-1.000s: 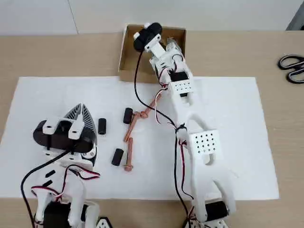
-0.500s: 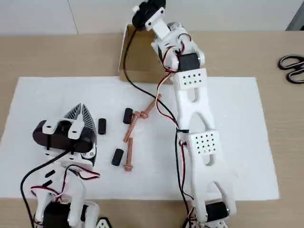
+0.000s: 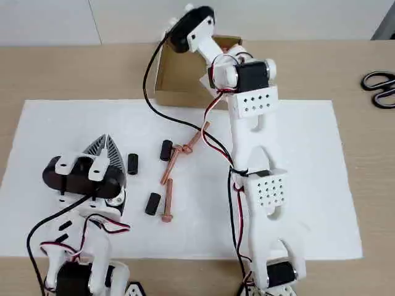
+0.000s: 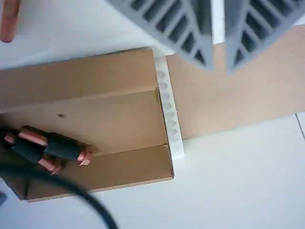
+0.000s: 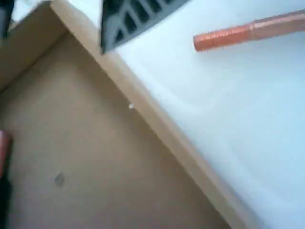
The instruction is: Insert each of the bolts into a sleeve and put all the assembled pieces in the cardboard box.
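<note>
Three copper bolts (image 3: 168, 200) and three black sleeves (image 3: 132, 163) lie loose on the white paper. The open cardboard box (image 3: 159, 68) sits at the paper's far edge. In the left wrist view, two assembled pieces (image 4: 47, 148) lie together on the box floor (image 4: 105, 119). My right gripper (image 5: 55, 38) hangs over the near edge of the box, open and holding nothing, with a bolt tip (image 5: 224, 37) on the paper beside it. My left gripper (image 3: 105, 142) rests low over the paper's left part, fingers (image 4: 190, 28) shut on nothing, just left of the nearest sleeve.
Scissors (image 3: 379, 86) lie on the bare table at the far right. The right arm's black cable (image 3: 163, 105) loops over the paper between the box and the bolts. The white paper (image 3: 308, 154) covers most of the table.
The right arm's wrist has risen and tilted back over the box and its forearm has straightened. The left arm and the loose parts have not moved.
</note>
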Controlling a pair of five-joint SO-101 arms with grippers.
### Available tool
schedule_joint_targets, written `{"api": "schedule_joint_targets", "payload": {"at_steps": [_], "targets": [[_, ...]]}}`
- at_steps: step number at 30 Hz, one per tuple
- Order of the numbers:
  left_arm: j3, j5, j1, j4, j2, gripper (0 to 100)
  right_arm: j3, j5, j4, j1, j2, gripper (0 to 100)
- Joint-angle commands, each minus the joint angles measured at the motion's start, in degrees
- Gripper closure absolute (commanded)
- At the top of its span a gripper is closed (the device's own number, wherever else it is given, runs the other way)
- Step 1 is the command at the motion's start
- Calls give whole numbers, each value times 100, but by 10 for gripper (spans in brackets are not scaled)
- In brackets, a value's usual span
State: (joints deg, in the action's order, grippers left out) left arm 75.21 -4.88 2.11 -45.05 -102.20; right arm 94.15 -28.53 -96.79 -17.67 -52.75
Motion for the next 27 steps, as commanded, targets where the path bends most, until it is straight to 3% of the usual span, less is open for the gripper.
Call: {"api": "schedule_joint_targets", "payload": {"at_steps": [1, 11, 21, 27], "targets": [[-48, 0, -35, 123, -53, 994, 158, 334, -48, -75, 787, 876], [-48, 0, -35, 114, -53, 994, -589, 396, -48, -119, 2158, 876], [-13, 0, -35, 114, -44, 994, -1046, 404, -31, -347, 4497, 876], [-13, 0, -35, 114, -44, 994, -1415, 413, 31, -400, 4875, 876]]}}
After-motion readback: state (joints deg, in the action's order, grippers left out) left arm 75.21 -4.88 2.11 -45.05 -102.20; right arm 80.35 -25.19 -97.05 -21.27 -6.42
